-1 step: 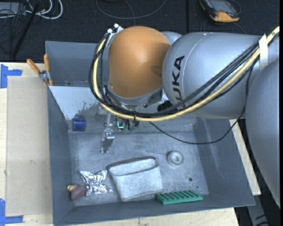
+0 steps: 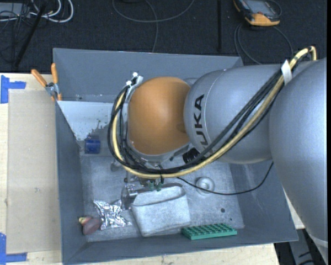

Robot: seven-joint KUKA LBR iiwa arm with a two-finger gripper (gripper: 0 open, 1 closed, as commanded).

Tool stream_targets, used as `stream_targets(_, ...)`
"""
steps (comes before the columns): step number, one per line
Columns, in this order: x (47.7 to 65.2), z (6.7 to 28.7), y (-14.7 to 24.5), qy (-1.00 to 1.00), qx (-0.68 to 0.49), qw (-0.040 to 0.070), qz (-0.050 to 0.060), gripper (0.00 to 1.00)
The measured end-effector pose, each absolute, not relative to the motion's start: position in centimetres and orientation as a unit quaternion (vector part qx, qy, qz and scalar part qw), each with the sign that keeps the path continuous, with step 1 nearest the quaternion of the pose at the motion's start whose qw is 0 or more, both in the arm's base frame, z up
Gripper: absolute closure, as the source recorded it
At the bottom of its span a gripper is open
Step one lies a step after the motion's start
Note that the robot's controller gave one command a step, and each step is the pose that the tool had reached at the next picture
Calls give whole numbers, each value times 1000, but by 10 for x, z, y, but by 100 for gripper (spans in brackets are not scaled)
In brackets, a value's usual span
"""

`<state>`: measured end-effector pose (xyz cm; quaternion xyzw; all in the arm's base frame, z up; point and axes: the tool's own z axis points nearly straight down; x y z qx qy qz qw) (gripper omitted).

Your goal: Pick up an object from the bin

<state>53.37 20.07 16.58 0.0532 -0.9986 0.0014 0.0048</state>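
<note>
Logged dark carpet behind grey metal bin [image 2: 69, 192]. Found claw [image 2: 132, 195] low, just beside upper-left corner of pale grey pad [image 2: 161, 214]; crumpled foil [image 2: 111, 214] left of that pad. Could not tell claw's opening. Saw pad flat on bin floor, nothing lifted; judged grasp and raise not yet done.

The bin [image 2: 69, 192] was grey metal, its floor flecked darker. The pad [image 2: 163, 215] was a pale, mottled grey. Left of the pad the crumpled foil [image 2: 111, 214] shone silver. Further left, a lump [image 2: 88, 225] looked reddish-brown, as far as I could tell. Right of the pad the studded plate [image 2: 208, 232] was green. Up and left of the pad sat a blue block [image 2: 92, 145]. Over the pad, the wrist cover [image 2: 157, 115] was orange, the arm [image 2: 226, 93] silver-grey with black lettering, and its cables [image 2: 117, 127] yellow and black.
</note>
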Motion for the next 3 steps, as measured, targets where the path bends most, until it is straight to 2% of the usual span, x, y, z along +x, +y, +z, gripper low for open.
stream_targets(1, 486, 81, 203, -988, 155, -1, 0, 0)
stream_targets(2, 485, 79, 202, -988, 153, 1, 0, 100)
stream_targets(3, 483, 238, 193, -985, 171, -4, -1, 100)
